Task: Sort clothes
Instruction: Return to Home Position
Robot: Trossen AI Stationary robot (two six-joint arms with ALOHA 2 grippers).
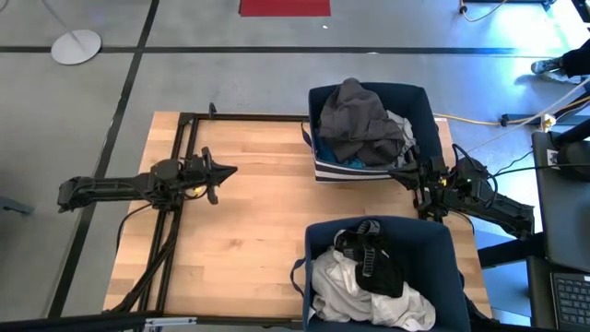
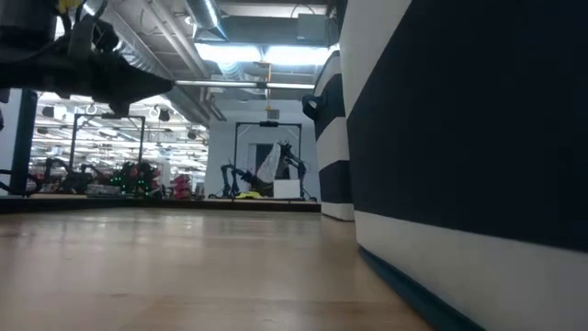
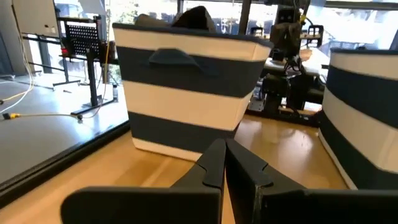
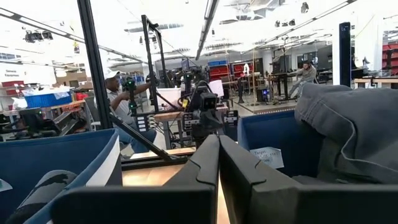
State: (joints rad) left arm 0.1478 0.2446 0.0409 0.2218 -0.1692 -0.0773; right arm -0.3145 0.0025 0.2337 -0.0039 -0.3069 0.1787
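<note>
The clothes lie in two navy and white striped bins. A dark grey garment [image 1: 358, 122] is heaped on top in the far bin [image 1: 424, 101], over a bit of turquoise and white; it also shows in the right wrist view [image 4: 354, 134]. White [image 1: 341, 288] and black [image 1: 373, 260] garments lie in the near bin [image 1: 442, 242]. My left gripper [image 1: 230, 171] is shut and empty above the table's left half. My right gripper [image 1: 398, 171] is shut and empty, raised between the two bins at the far bin's near right corner.
A black frame [image 1: 184, 138] and cables run along the table's left part. Bare wood [image 1: 258, 231] lies between my left arm and the bins. People and other robot rigs show in the room beyond the table in the right wrist view [image 4: 118, 93].
</note>
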